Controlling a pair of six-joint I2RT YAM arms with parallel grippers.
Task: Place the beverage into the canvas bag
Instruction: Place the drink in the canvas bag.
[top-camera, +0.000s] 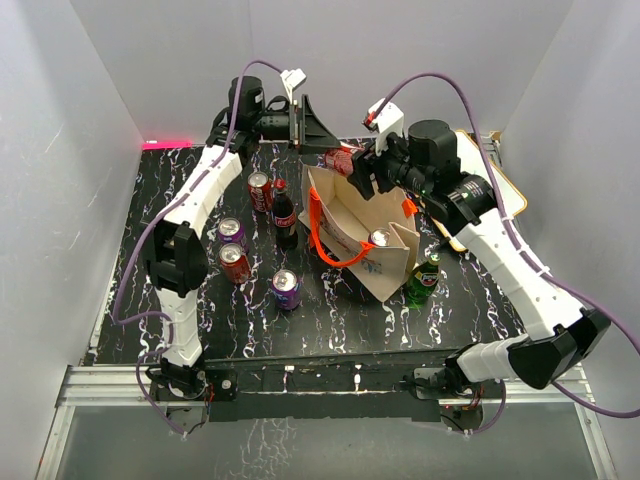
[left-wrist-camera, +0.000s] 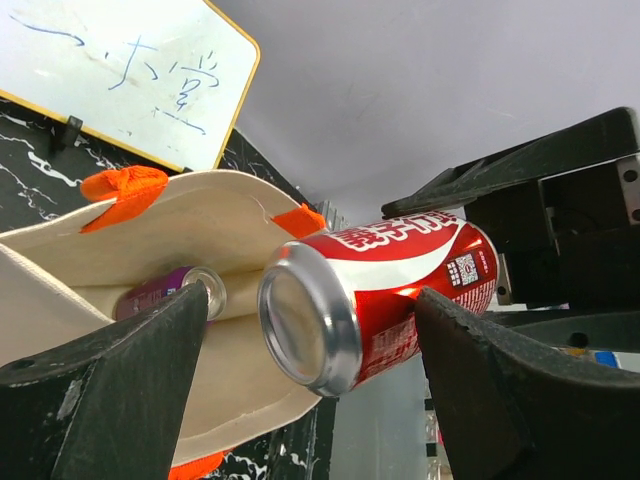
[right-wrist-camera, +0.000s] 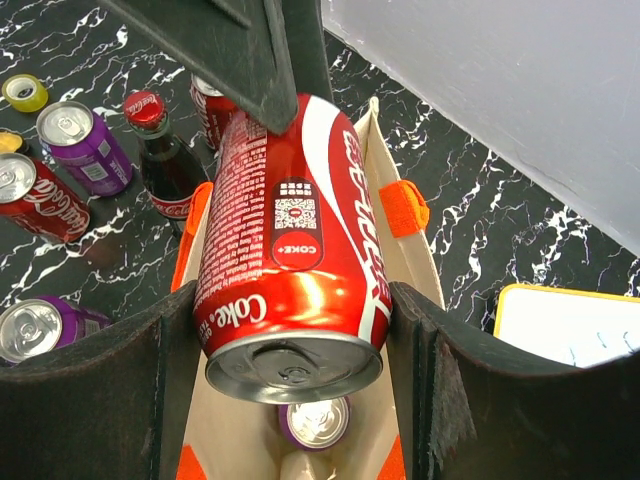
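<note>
A red can (right-wrist-camera: 290, 250) is gripped on its side between the two fingers of the right hand (right-wrist-camera: 290, 310), which is held well open around it. The can is held in the air over the far end of the canvas bag (top-camera: 372, 250), just above the open mouth. The left hand (left-wrist-camera: 310, 310) is spread wide at the far end of the can, with one finger seen on each side of it in the left wrist view; whether either finger touches the can cannot be told.

The bag is stood upright near the middle of the dark marbled surface (top-camera: 330, 320), with its orange handles (top-camera: 318, 225) on the left and right sides. A purple can (right-wrist-camera: 318, 420) is seen standing at the bottom inside it.

To the left of the bag, a cola bottle (top-camera: 284, 215) is stood just beside it, and four loose cans (top-camera: 235, 263), red and purple, are spread further left and nearer. A green bottle (top-camera: 425, 278) is placed against the near right corner of the bag. A whiteboard (top-camera: 505, 185) is laid at the far right.
</note>
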